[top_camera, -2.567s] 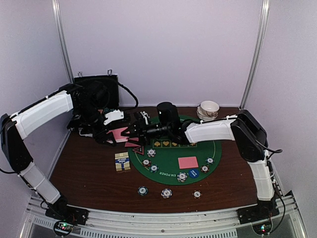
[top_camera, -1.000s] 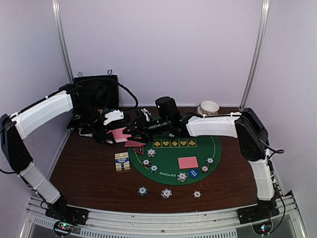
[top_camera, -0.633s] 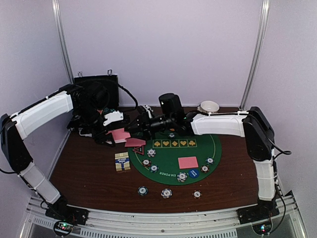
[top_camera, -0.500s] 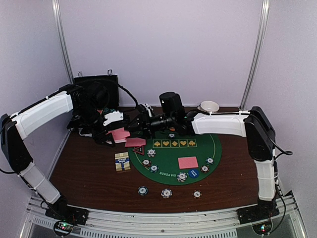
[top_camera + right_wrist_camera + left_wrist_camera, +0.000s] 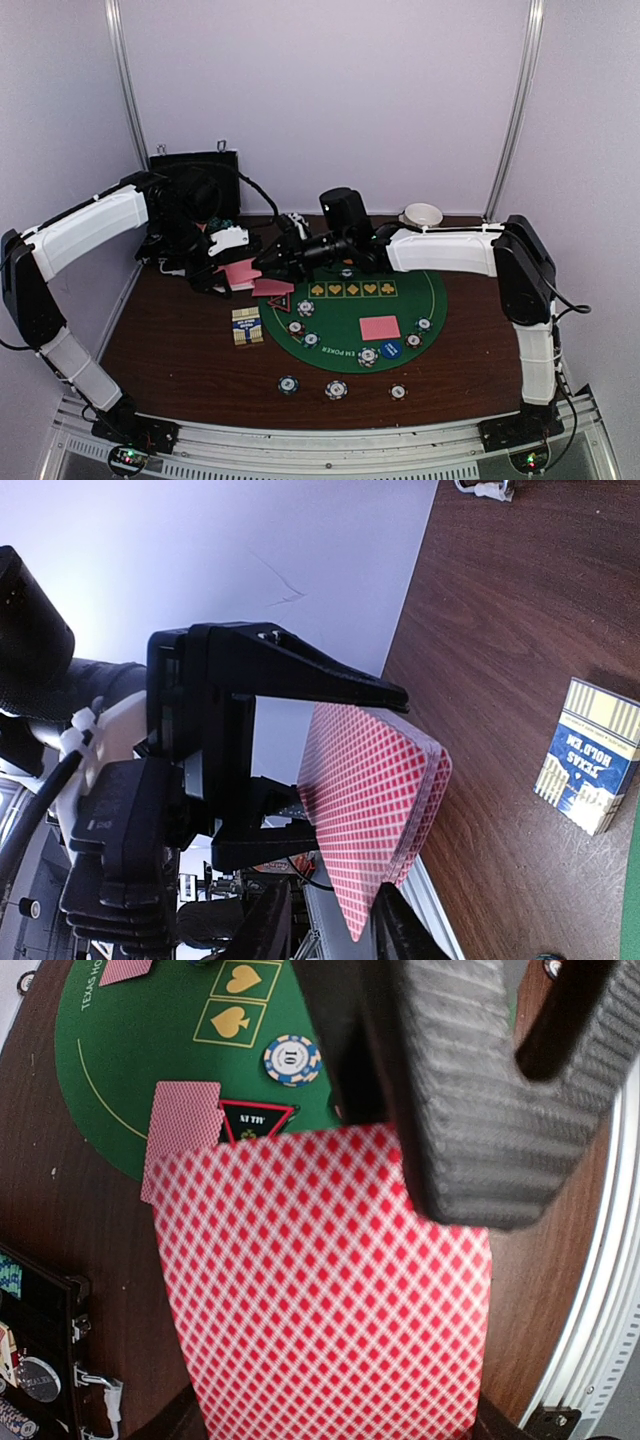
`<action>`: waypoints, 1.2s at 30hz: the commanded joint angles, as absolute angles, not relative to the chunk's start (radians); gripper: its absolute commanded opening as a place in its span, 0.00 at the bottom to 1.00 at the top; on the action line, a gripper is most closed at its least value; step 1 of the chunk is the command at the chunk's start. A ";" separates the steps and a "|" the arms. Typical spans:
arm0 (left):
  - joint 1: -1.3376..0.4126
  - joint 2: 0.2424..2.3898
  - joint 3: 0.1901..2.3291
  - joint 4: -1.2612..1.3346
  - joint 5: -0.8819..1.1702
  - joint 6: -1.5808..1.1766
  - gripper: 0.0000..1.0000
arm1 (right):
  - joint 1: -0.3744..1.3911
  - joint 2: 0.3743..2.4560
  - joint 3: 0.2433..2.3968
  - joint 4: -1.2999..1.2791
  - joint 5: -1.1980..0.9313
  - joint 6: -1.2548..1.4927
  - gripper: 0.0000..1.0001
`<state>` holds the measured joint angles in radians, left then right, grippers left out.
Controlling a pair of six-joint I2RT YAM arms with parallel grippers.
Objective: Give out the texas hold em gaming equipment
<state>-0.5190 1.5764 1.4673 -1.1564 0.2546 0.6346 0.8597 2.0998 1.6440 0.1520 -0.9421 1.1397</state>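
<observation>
Left gripper (image 5: 340, 775) is clamped flat across the deck of cards (image 5: 243, 271), which hangs in the air at the far left, over the left edge of the green mat (image 5: 340, 325). Right gripper (image 5: 335, 920) has its jaws apart, straddling a free corner of the deck. Cards are light, thin, slick and bendy. I'd pinch only the top card's corner and peel sideways, or neighbours slide out too.

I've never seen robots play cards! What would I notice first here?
The fat pack of pink-backed cards clamped in the left gripper, above the table's back left, with the right gripper at its corner. Next, the round green mat in the middle, with stripe-edged chips dotted along its near side.
</observation>
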 commanded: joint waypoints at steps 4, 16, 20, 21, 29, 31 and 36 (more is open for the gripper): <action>-0.517 1.551 1.463 -1.146 0.256 0.648 0.00 | 0.871 2.089 1.662 0.251 -0.953 1.209 0.19; -0.517 1.546 1.463 -1.146 0.257 0.649 0.00 | 0.885 2.157 1.697 0.308 -0.969 1.276 0.24; -0.517 1.541 1.460 -1.146 0.257 0.650 0.00 | 0.884 2.164 1.694 0.294 -0.958 1.267 0.21; -0.517 1.540 1.458 -1.146 0.255 0.652 0.00 | 0.884 2.164 1.695 0.288 -0.956 1.265 0.17; -0.517 1.534 1.454 -1.146 0.251 0.653 0.00 | 0.865 2.126 1.644 0.315 -0.947 1.282 0.00; -0.517 1.532 1.451 -1.146 0.249 0.653 0.00 | 0.854 2.107 1.604 0.349 -0.946 1.305 0.00; -0.517 1.528 1.452 -1.147 0.249 0.653 0.00 | 0.816 2.039 1.485 0.453 -0.946 1.354 0.00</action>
<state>-0.5209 1.5631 1.4563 -1.1507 0.2508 0.6415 0.8577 2.1315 1.5604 0.3511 -0.9493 1.3128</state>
